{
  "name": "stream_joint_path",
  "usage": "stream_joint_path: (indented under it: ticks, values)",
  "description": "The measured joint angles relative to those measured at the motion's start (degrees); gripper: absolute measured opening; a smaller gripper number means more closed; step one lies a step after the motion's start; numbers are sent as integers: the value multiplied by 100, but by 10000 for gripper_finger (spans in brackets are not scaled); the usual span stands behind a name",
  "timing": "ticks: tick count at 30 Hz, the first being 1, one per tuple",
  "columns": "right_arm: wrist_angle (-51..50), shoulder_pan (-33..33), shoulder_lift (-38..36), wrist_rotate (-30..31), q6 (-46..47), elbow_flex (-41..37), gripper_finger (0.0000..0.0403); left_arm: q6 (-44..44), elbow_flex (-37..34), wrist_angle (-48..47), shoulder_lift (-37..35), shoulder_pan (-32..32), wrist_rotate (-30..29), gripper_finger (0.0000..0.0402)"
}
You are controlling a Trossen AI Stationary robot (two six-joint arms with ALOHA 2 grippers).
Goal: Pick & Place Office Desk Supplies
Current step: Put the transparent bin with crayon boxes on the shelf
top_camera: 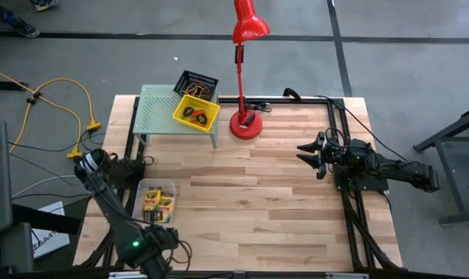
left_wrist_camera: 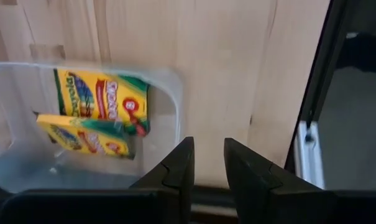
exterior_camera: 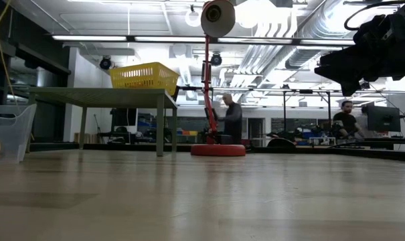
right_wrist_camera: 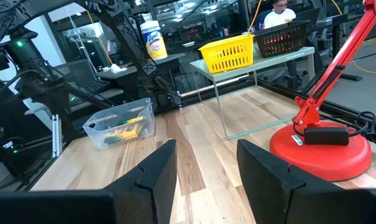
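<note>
A clear bin [top_camera: 156, 186] stands near the table's left edge with two yellow crayon boxes [left_wrist_camera: 104, 99] lying flat on its floor. My left gripper [left_wrist_camera: 206, 168] points down over bare wood just beyond the bin's near corner, close to the table's near edge. It is open by a narrow gap with nothing between its fingers. A yellow bin [top_camera: 195, 112] holding small red and green things stands on the light-green rack [top_camera: 158, 105], with a black mesh bin [top_camera: 197, 83] behind it. My right gripper [right_wrist_camera: 200, 168] waits open and level at the table's right edge.
A tall red desk lamp stands on its round base [top_camera: 246, 124] just right of the rack, its cable trailing toward the far edge. The black table frame [left_wrist_camera: 312, 93] runs along the near edge beside my left gripper. Bare wood fills the table's middle [top_camera: 257, 194].
</note>
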Motion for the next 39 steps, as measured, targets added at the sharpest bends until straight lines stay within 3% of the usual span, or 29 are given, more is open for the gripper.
stream_joint_path:
  ticks: [7, 16, 39]
  values:
    - [0, 0, 0, 0, -2, 0, 155, -139, -40, -259, -33, -309, -113, 81]
    - [0, 0, 0, 0, 0, 0, 155, -193, -746, -57, -73, -479, 62, 81]
    - [0, -2, 2, 0, -1, 0, 155, 165, -3221, 2611, -877, -306, 230, 81]
